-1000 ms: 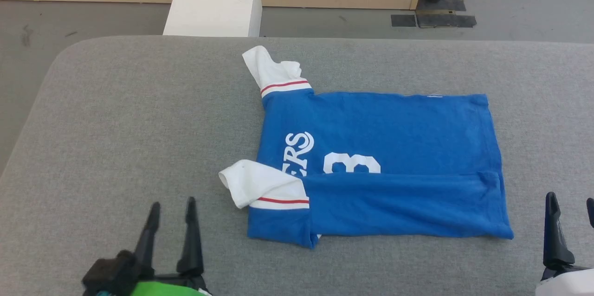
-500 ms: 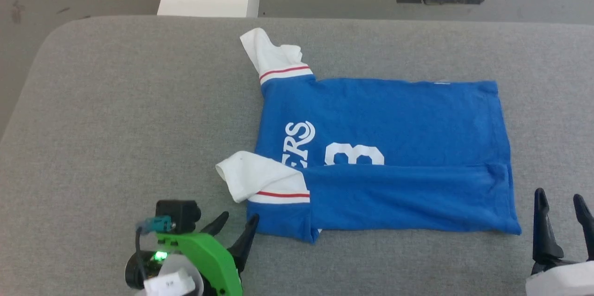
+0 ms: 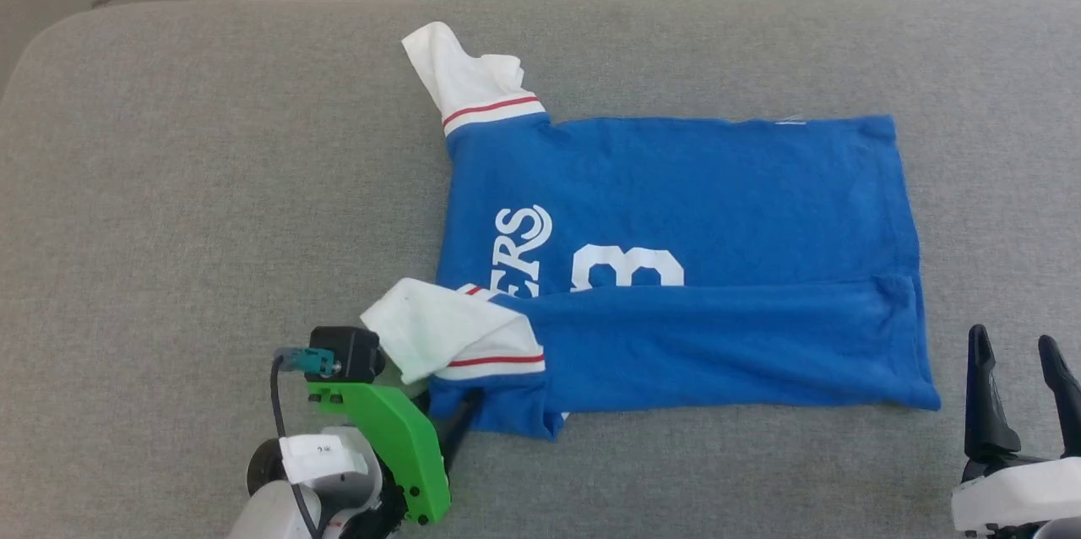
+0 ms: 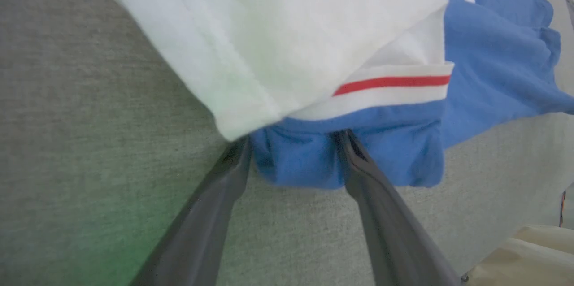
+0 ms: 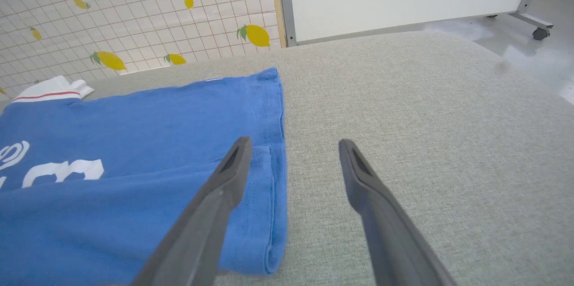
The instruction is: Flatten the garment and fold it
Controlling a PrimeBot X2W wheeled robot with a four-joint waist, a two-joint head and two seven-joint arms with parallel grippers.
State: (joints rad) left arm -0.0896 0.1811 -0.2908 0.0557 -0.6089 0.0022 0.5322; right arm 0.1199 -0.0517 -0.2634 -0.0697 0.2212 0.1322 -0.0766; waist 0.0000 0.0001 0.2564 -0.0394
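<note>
- The left gripper [image 4: 293, 142] is nearest to the work. Its jaws are apart and stand one on each side of the blue near-left corner of the garment [image 3: 676, 209], just under the folded white sleeve [image 3: 431, 328]. The cloth sits between them, but as far as I can see they do not pinch it.
- The right gripper [image 3: 1012, 340] stands at the near right, its jaws wide open and holding nothing. It is just beside the near-right corner of the hem [image 3: 910, 269], to the right of it and a little closer to the robot. In the head view it does not touch the cloth.
- The garment lies flat on the grey desk [image 3: 211, 184] with its long axis across the robot: shoulders to the left, hem to the right. Its near long side is turned over as a blue strip [image 3: 718, 345] that covers the lower part of the number.
- So each arm has its own corner of the near edge, and the left one is closer to its corner. I judge that the coming fold should go away from the robot, toward the far edge.
- Farthest, the other white sleeve [image 3: 469, 78] sticks out beyond the far-left corner and is not yet tucked in.
</note>
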